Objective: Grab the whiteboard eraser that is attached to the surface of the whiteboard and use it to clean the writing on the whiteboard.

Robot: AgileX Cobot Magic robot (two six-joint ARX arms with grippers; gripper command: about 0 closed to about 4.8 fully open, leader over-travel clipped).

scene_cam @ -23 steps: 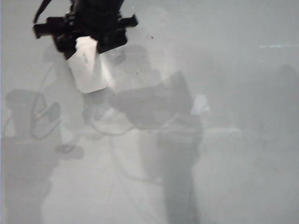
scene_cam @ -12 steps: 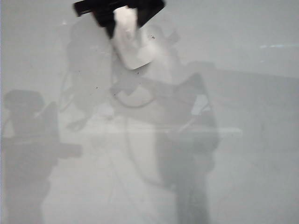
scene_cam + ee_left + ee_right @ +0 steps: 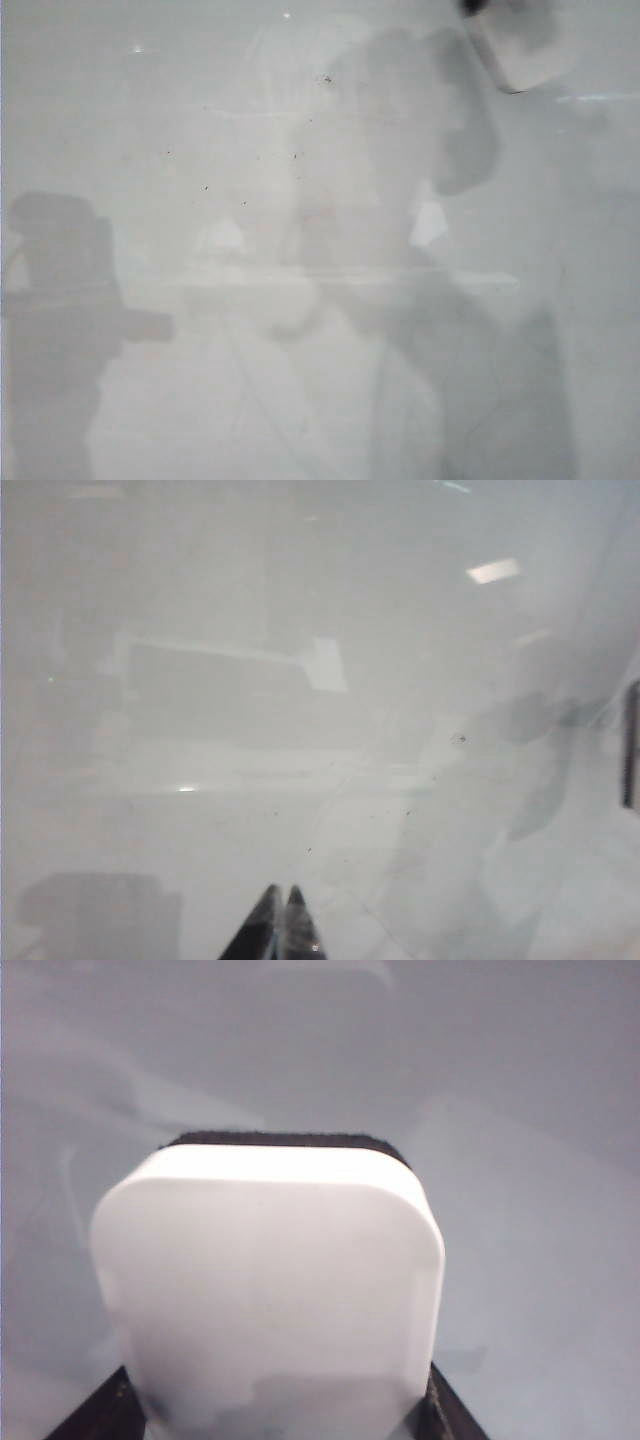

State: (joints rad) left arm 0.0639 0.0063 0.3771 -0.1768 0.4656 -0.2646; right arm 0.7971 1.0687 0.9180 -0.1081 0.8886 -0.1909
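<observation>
The glossy pale whiteboard [image 3: 300,380] fills the exterior view. The white whiteboard eraser [image 3: 520,45] shows blurred at the top right, and only a dark scrap of the arm shows beside it at the frame's edge. In the right wrist view my right gripper [image 3: 275,1412] is shut on the eraser [image 3: 270,1280], a dark finger at each lower side and the dark felt edge [image 3: 285,1140] toward the board. My left gripper [image 3: 282,898] hovers over the whiteboard [image 3: 300,630] with its tips together and nothing between them. No red writing shows in any view.
Tiny dark specks [image 3: 323,79] dot the board's upper middle. Soft shadows and reflections of the arms lie across the surface, darkest at the left [image 3: 60,300]. A dark strip [image 3: 631,745] stands at the edge of the left wrist view.
The right gripper has carried the eraser from the upper left across the top of the board to the upper right, nearly out of the exterior view. The left gripper has stayed put.
</observation>
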